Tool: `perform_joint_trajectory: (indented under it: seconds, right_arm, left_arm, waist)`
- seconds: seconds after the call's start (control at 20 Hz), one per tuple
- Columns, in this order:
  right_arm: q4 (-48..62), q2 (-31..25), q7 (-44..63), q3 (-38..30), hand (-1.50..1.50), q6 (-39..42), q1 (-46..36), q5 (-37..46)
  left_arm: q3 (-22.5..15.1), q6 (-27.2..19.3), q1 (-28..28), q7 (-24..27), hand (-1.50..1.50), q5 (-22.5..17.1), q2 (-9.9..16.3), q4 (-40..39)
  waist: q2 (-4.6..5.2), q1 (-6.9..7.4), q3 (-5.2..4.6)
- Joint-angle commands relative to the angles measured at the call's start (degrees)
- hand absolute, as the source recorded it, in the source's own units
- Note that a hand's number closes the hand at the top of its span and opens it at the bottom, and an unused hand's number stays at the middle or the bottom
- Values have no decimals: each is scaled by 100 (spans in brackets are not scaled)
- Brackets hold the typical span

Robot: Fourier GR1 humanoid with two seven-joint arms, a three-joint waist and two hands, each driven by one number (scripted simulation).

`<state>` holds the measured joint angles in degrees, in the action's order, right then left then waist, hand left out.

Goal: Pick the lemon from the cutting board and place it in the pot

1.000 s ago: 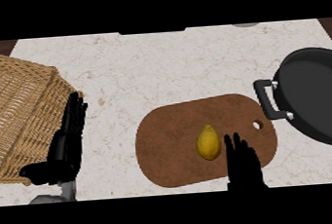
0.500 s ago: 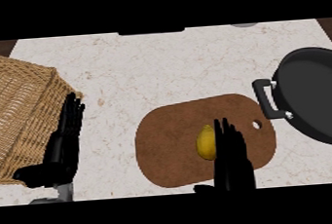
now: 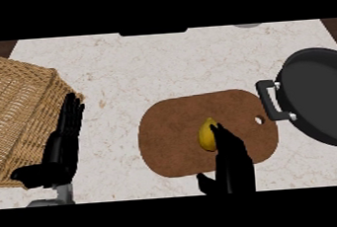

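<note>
Head view: your right hand reaches over the cutting board, fingers together and starting to bend, tips at the lemon near the board's middle. It looks light, firm and prone to roll (take it across the belly). The pot, at the counter's right edge, looks empty.

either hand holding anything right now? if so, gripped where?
Nothing is held. The right hand is starting to close, its bending fingers over the right side of the lemon on the cutting board, not curled round it. The left hand rests open beside the basket.
</note>
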<state>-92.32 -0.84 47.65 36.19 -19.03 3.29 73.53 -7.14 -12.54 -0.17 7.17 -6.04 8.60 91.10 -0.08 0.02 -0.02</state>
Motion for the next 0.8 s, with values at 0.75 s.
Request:
perform_joint_trajectory:
  seconds: [0.75]
  right_arm:
    - [665, 83, -80, -130, 150, 364, -1092, 707]
  left_arm:
    - [13, 172, 327, -355, 0, 227, -121, 569]
  waist:
    - [5, 86, 4]
